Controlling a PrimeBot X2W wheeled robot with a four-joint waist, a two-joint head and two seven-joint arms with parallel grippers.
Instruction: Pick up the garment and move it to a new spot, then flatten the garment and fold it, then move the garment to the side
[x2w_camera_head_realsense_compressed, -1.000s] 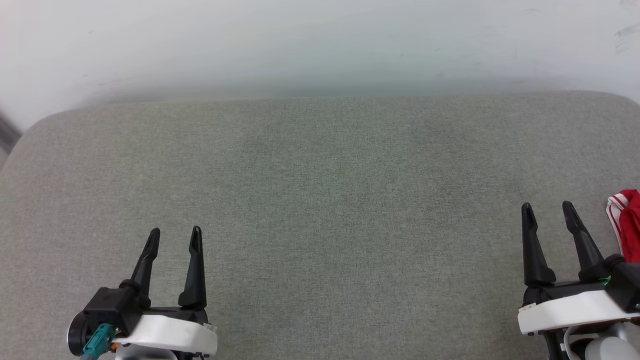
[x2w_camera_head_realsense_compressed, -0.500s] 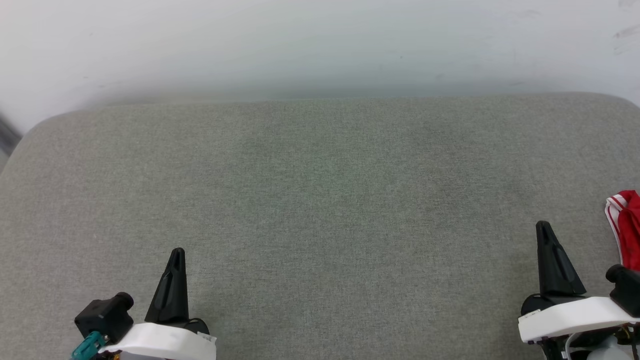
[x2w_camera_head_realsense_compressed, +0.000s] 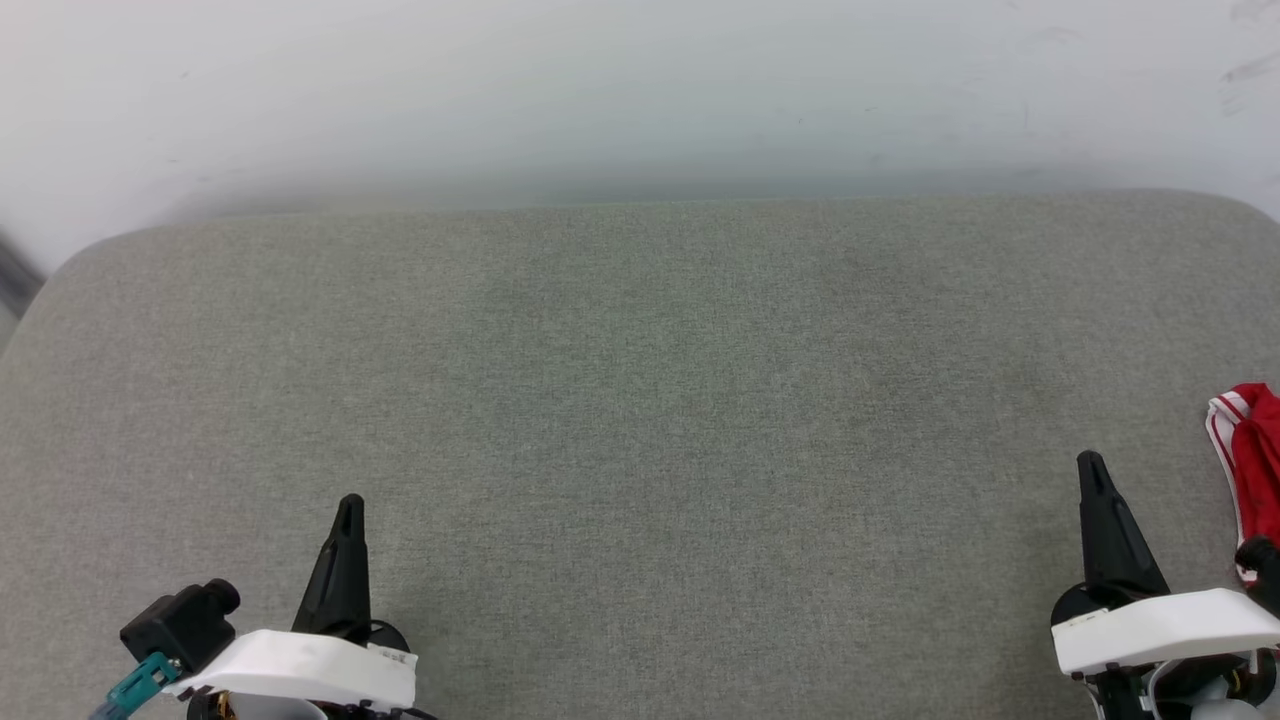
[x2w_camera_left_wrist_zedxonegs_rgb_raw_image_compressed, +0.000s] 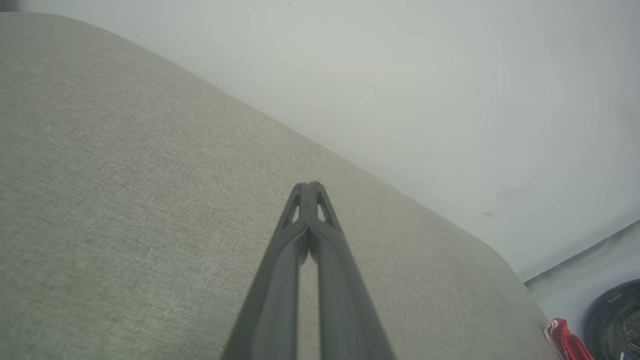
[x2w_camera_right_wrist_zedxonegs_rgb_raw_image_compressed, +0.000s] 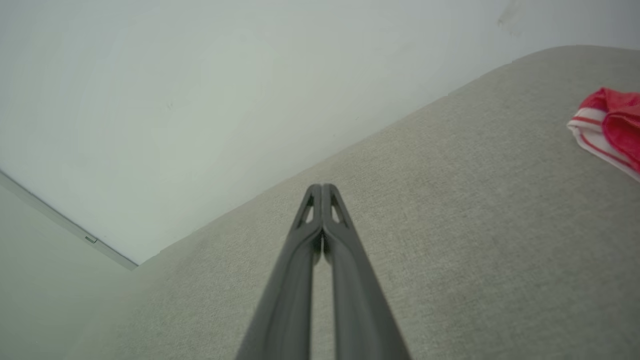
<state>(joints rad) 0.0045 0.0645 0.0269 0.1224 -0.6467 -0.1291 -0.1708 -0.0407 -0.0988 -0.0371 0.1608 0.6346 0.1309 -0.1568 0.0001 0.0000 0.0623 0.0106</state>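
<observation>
Head view: I saw the left gripper (x2w_camera_head_realsense_compressed: 347, 505) and right gripper (x2w_camera_head_realsense_compressed: 1090, 462) closed tight on nothing above the table (x2w_camera_head_realsense_compressed: 640, 400), the garment (x2w_camera_head_realsense_compressed: 1255, 450) lying just right of the right gripper.

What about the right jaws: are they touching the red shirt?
Apart. Right wrist view: bare cushion between the right gripper, jaws shut, and the red shirt.

The head view looks down on the grey upholstered surface (x2w_camera_head_realsense_compressed: 640, 400), facing the pale wall (x2w_camera_head_realsense_compressed: 640, 80). The left wrist view sits low and close over the same fabric and looks along the left gripper (x2w_camera_left_wrist_zedxonegs_rgb_raw_image_compressed: 310, 186) toward that wall; the right wrist view does likewise along the right gripper (x2w_camera_right_wrist_zedxonegs_rgb_raw_image_compressed: 322, 186). All three views share the red garment (x2w_camera_head_realsense_compressed: 1255, 450) at the surface's right edge.
</observation>
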